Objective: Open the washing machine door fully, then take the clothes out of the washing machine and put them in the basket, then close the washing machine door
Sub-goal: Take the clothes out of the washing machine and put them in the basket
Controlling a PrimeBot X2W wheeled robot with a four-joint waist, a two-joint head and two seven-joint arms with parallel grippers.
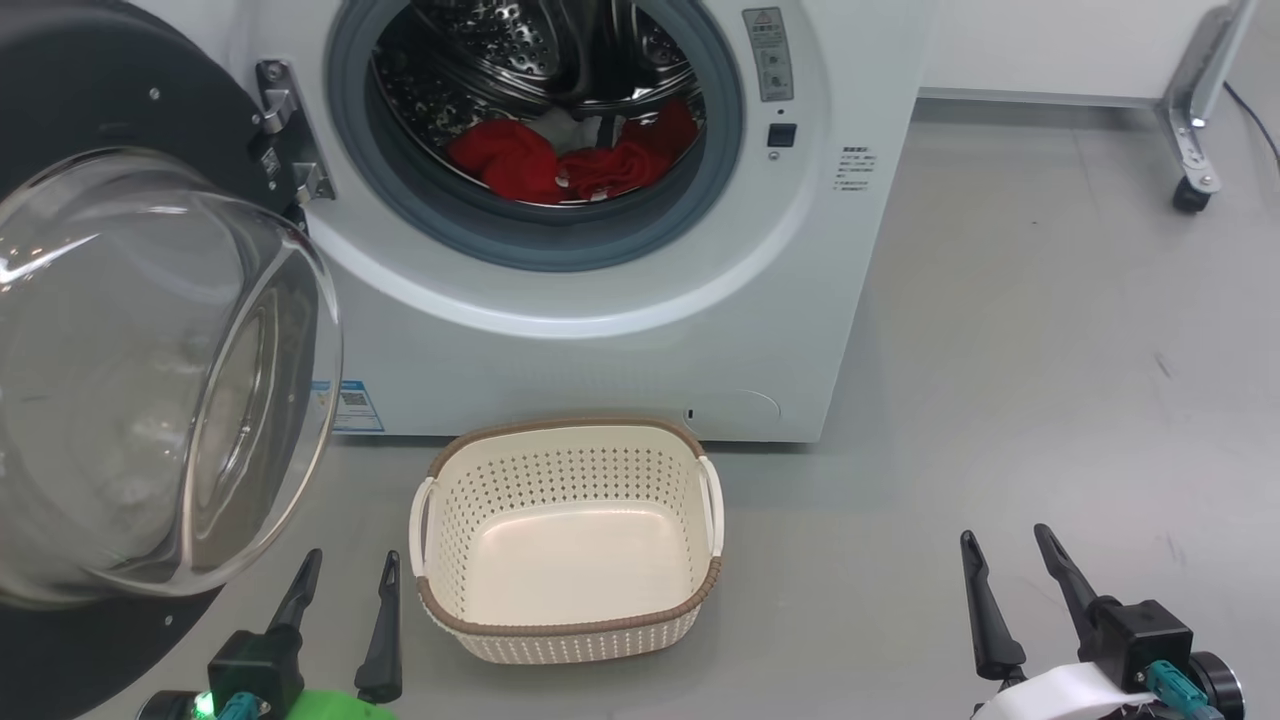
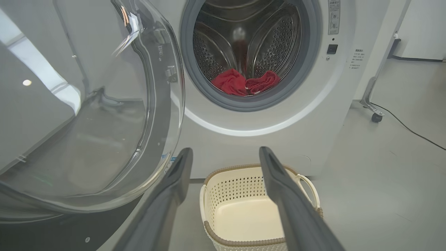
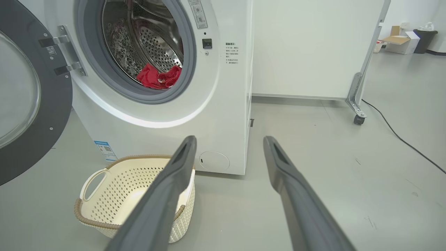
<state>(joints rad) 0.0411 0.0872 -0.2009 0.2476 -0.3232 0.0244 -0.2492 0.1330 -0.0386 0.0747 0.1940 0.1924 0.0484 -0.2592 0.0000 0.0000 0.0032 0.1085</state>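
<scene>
Door-opening looked finished: the washing machine door (image 1: pixel 150 370) hung wide on its hinge (image 1: pixel 285 130) at the left of the washing machine (image 1: pixel 600 340), and the mouth of the perforated steel drum (image 1: pixel 520 50) stood unobstructed. The clothes (image 1: pixel 570 160), a red heap with a little white cloth, lay at the bottom front of the drum, just behind the grey rubber ring (image 1: pixel 540 250). The basket (image 1: pixel 570 427) sat empty on the grey floor (image 1: pixel 1000 350) directly before the machine, below the opening.

Both arms hung low. The left end effector (image 1: pixel 350 560) was just left of the basket, beside the door's lower edge, and the right end effector (image 1: pixel 1005 537) was well to the basket's right. Each had its fingers spread wide and held nothing.

The step in hand appeared to be fetching the laundry. The next move would call for one arm to rise, reach through the ring onto the heap, pinch a good fold, and lift it clear of the lip before lowering it over the basket. The open door crowded the left arm's path, so the right probably had the freer reach.
</scene>
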